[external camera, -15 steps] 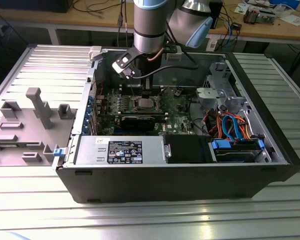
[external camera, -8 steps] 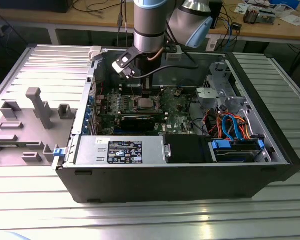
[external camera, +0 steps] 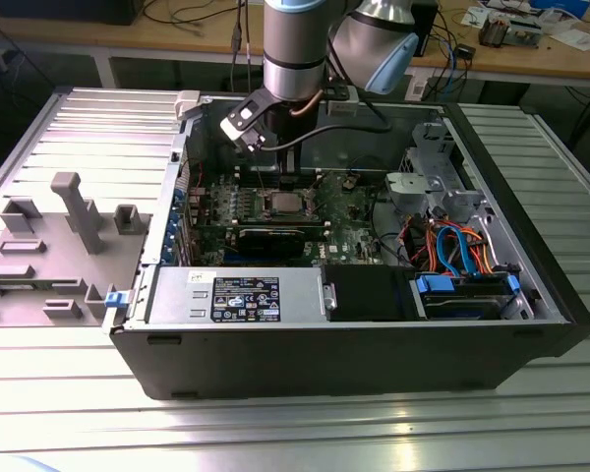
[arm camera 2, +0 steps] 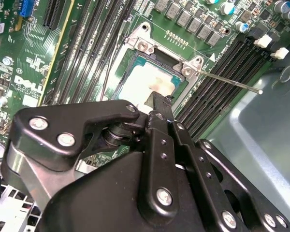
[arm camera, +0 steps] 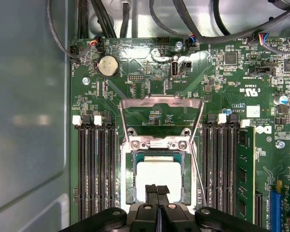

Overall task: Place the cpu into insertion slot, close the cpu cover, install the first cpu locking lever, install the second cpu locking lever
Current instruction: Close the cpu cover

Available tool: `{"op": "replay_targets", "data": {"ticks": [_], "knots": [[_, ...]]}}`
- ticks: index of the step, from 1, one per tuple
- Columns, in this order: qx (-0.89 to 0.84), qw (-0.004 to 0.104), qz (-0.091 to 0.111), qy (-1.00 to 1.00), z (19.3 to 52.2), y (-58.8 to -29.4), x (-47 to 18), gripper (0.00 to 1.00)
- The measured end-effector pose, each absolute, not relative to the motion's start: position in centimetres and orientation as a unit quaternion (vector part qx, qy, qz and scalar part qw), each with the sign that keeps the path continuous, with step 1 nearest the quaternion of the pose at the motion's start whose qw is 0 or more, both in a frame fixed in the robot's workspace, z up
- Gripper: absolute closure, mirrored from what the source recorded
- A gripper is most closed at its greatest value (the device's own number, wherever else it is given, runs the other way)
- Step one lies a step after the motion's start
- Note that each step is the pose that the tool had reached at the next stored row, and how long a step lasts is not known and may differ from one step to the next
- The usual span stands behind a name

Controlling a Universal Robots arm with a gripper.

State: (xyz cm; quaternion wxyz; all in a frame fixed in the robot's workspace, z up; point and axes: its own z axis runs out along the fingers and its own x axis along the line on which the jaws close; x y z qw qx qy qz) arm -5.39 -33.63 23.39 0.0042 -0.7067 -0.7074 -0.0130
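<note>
Item: cpu (arm camera: 158,175), seated in the socket (arm camera: 127,169), silver top exposed; placing is judged done. The cpu cover (arm camera: 162,101) is folded back, not yet closed; a locking lever (arm camera 2: 227,79) stands free. The gripper (arm camera: 157,190) is found with jaws pressed together, nothing held, tips at the cpu's edge. Memory slots (arm camera: 94,174) closely flank the socket; room is left above.

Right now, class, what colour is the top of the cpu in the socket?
Pale silver-grey; the cpu shows best in the first wrist view.
</note>
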Motion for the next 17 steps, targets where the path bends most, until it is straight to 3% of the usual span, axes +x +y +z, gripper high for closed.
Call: {"op": "replay_targets", "data": {"ticks": [17], "knots": [[-0.707,0.004,-0.013,-0.707,24.32,-33.63,-5.39,0.89]]}}
